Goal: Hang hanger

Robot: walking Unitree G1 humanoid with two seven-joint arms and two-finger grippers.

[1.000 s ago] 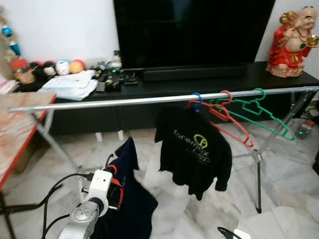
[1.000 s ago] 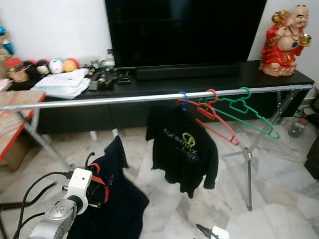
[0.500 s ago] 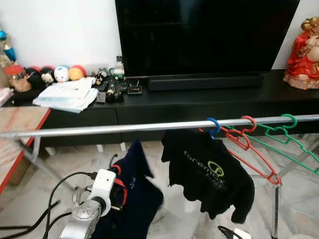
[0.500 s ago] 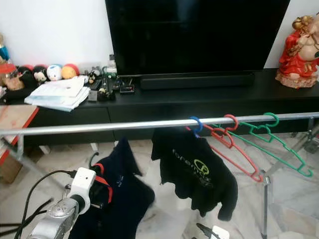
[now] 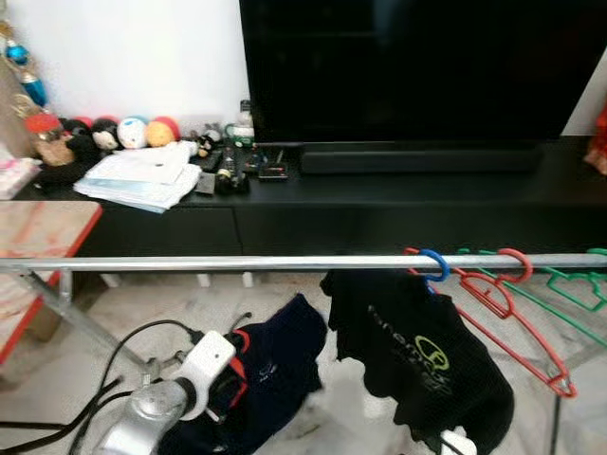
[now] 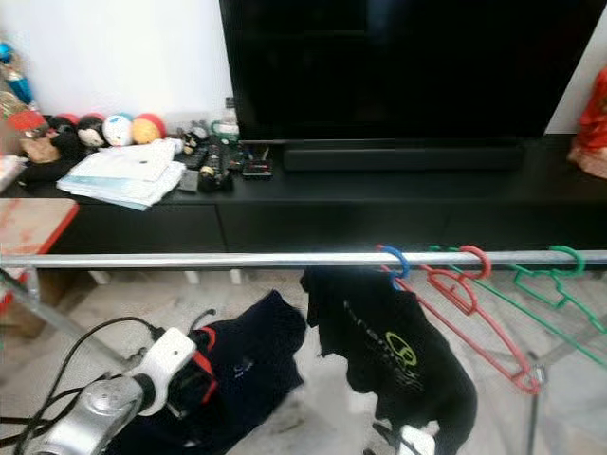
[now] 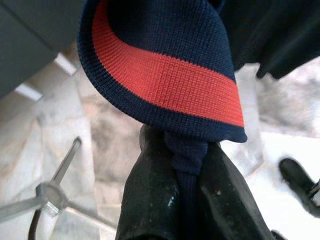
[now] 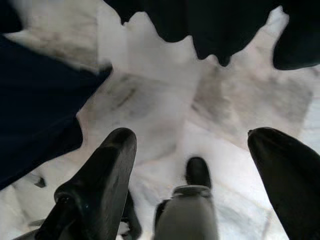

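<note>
Navy cloth with a red band (image 7: 165, 75) is pinched tight between the two black fingers (image 7: 150, 200) of our left pincer (image 7: 186, 165), as the left wrist view shows; we cannot make out a hanger inside the garment. In the left eye view that same navy garment (image 5: 275, 370) sits at the lower centre-left of the frame, bunched against the white end of our left arm (image 5: 204, 365), below the metal rail (image 5: 237, 263) that crosses the frame from edge to edge. On the rail, right of centre, a blue hook (image 5: 434, 265) carries a black shirt with a yellow-green logo (image 5: 417, 365). Just right of it hangs a red hanger (image 5: 503, 308), tilted down toward the lower right, and beyond that a green hanger (image 6: 560, 284) near the right edge. Our right pincer (image 8: 192, 175) stands wide apart and holds nothing, with pale marble floor (image 8: 165, 100) beneath it and dark cloth at the upper edge of that view. Behind the rail runs a low black cabinet (image 5: 379, 204) with a large dark screen (image 5: 417, 66) on it, a stack of papers (image 5: 142, 180) at the left, and small round toys (image 5: 133, 133) against the white wall. At the far left edge we see a red-rimmed tabletop (image 5: 38, 246).
</note>
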